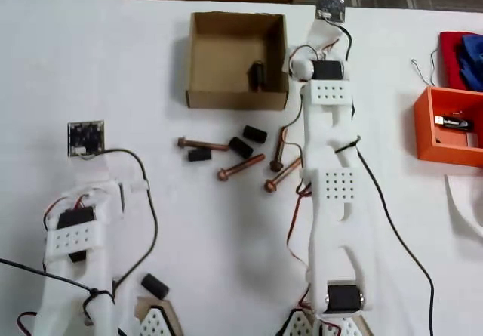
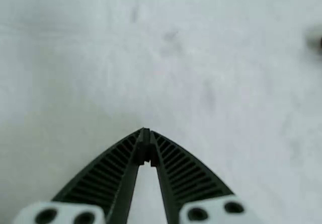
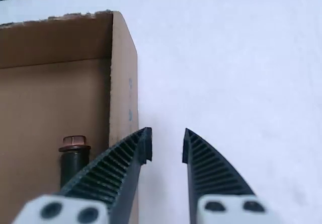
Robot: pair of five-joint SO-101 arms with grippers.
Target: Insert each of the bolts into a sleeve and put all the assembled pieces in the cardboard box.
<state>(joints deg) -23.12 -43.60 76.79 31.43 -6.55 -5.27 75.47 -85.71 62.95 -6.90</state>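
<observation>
Left gripper point(image 2: 145, 135): ribbed, black, wedge-shaped; I see it pressed together.
Right gripper point(image 3: 167, 144): spread, just beside the brown cardboard box point(image 3: 124, 68).

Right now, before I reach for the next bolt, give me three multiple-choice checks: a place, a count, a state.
1. Where is the assembled piece? A) in the cardboard box B) loose on the table C) in the left jaws
2. How many loose bolts lie on the table? A) two B) four C) six
3. The left jaws are: A) shut, empty B) wide open C) shut on a bolt
Answers: 1 A, it sits inside the box walls; 2 B, four copper bolts lie near the box; 3 A, the tips meet over bare table.
</observation>
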